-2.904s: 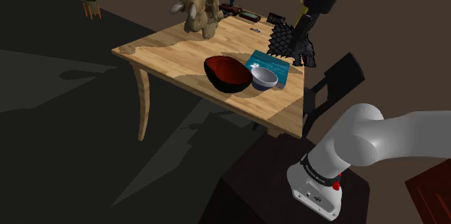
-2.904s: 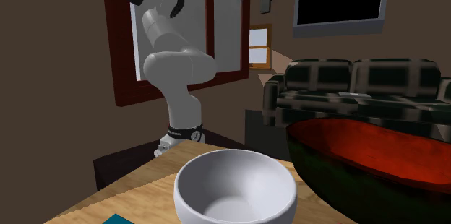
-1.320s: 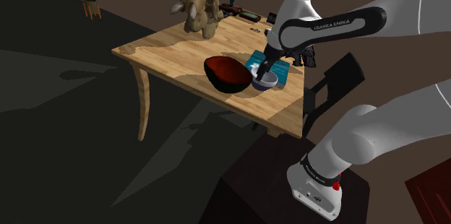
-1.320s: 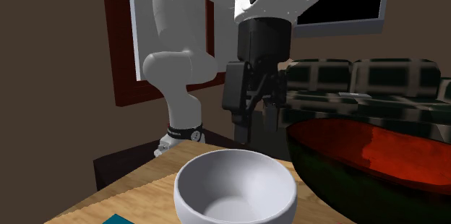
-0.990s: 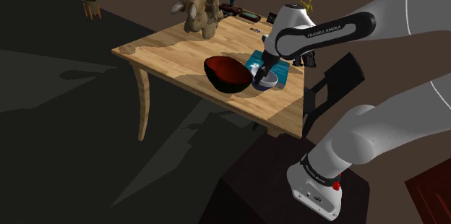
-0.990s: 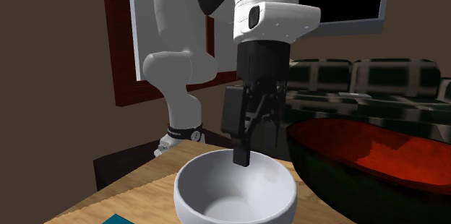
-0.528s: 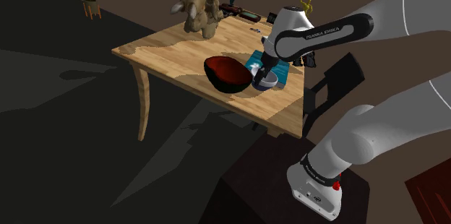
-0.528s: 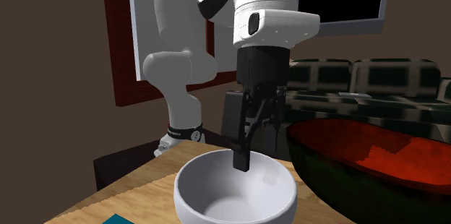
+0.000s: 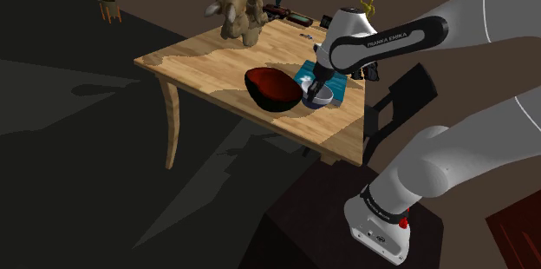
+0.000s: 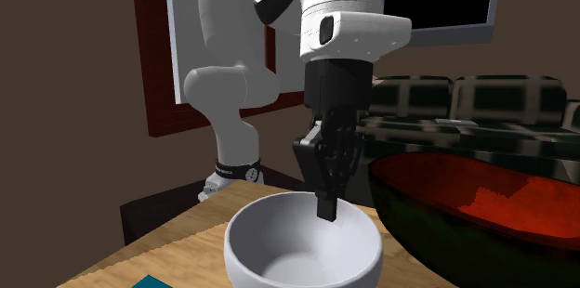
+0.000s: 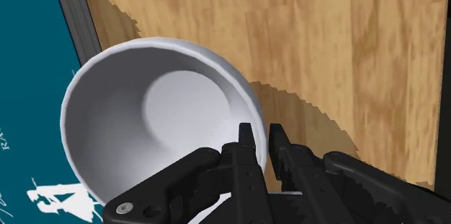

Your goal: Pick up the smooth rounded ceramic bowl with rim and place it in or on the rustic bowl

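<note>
so the gripper (image 11: 261, 143) is pinched tight on the white bowl (image 11: 155, 110) rim, one finger inside, one outside, set to lift it toward the red bowl (image 9: 271, 88) at the shoulder view's left.

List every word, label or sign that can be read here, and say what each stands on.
"FRANKA EMIKA": on the arm, along its white link above the table, in the shoulder view.
White letters on the teal book: cut off at the picture's edge, not readable; a white figure is printed beside them.
Dark band at the arm's foot: pale lettering, too small to read.
</note>
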Available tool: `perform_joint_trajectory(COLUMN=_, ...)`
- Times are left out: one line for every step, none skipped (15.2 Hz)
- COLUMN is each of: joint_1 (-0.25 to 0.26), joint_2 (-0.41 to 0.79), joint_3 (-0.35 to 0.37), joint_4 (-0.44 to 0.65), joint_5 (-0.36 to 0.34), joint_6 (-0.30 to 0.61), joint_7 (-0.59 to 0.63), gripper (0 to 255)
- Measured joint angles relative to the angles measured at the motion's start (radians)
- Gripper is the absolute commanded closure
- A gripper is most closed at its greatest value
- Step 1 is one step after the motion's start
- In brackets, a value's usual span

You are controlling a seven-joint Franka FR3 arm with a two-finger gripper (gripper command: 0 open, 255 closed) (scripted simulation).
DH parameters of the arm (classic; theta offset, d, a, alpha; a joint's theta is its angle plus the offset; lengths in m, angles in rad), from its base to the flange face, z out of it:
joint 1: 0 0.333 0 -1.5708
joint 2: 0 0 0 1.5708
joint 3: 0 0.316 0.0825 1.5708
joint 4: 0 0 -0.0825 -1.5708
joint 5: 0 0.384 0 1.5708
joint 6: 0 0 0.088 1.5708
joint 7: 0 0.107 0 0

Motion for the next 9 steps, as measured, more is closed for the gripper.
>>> perform_joint_trajectory(joint_1=0.0, joint_2=0.0, joint_3=0.0, joint_4=0.0, joint_5=0.0, joint_6=0.0, joint_7=0.0, gripper=255)
perform_joint_trajectory(joint_1=0.0, joint_2=0.0, joint_3=0.0, joint_4=0.0, joint_5=0.0, joint_6=0.0, joint_7=0.0, gripper=255)
perform_joint_trajectory(joint_1=0.0, joint_2=0.0, joint_3=0.0, joint_4=0.0, joint_5=0.0, joint_6=0.0, joint_7=0.0, gripper=255)
perform_joint_trajectory(joint_1=0.0, joint_2=-0.004, joint_3=0.0, joint_4=0.004, joint_5=0.001, joint_6=-0.008, joint_7=-0.002, gripper=255)
perform_joint_trajectory(joint_1=0.001, joint_2=-0.011, joint_3=0.001, joint_4=0.009, joint_5=0.002, joint_6=-0.021, joint_7=-0.002, gripper=255)
perform_joint_trajectory(joint_1=0.0, joint_2=-0.02, joint_3=0.001, joint_4=0.016, joint_5=0.003, joint_6=-0.036, joint_7=-0.005, gripper=255)
perform_joint_trajectory(joint_1=0.001, joint_2=-0.027, joint_3=0.003, joint_4=0.022, joint_5=0.004, joint_6=-0.05, joint_7=-0.005, gripper=255)
perform_joint_trajectory(joint_1=0.001, joint_2=-0.035, joint_3=0.004, joint_4=0.028, joint_5=0.005, joint_6=-0.063, joint_7=-0.006, gripper=255)
perform_joint_trajectory(joint_1=0.002, joint_2=-0.042, joint_3=0.005, joint_4=0.037, joint_5=0.007, joint_6=-0.079, joint_7=-0.007, gripper=255)
